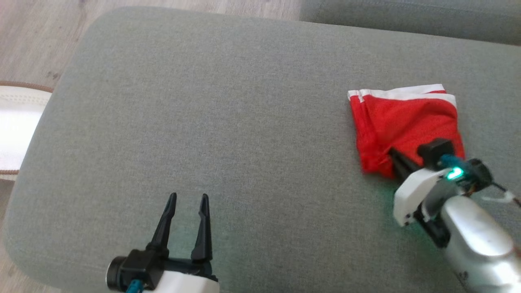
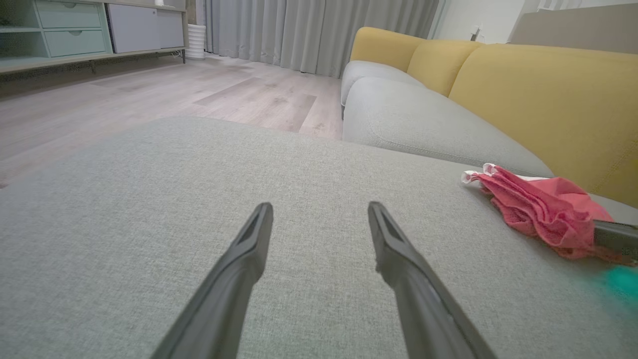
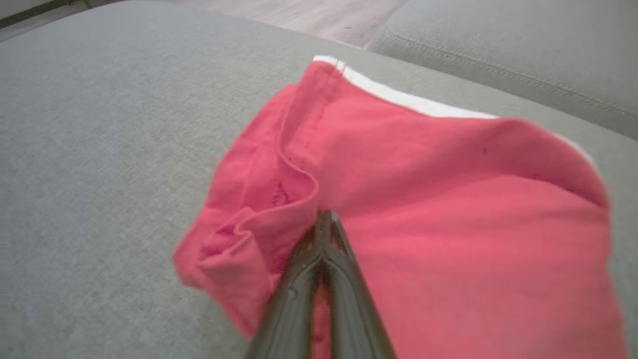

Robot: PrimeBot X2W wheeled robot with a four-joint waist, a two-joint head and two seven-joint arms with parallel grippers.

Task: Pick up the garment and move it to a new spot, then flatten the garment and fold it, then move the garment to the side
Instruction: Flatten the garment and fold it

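Left gripper sits nearest, at the lower left of the head view, its two fingers spread apart above bare grey cushion and holding nothing. Right gripper, further out on the robot's right, is pinched tight on the near edge of the garment, with a fold of red cloth bunched up beside the fingertips. The garment is red with a white band along its far edge. It is folded into a rough square and lies on the cushion's right part, well apart from the left gripper. Beyond it, the left wrist view shows a sofa with yellow backs, then wood floor, grey curtains and a pale cabinet.
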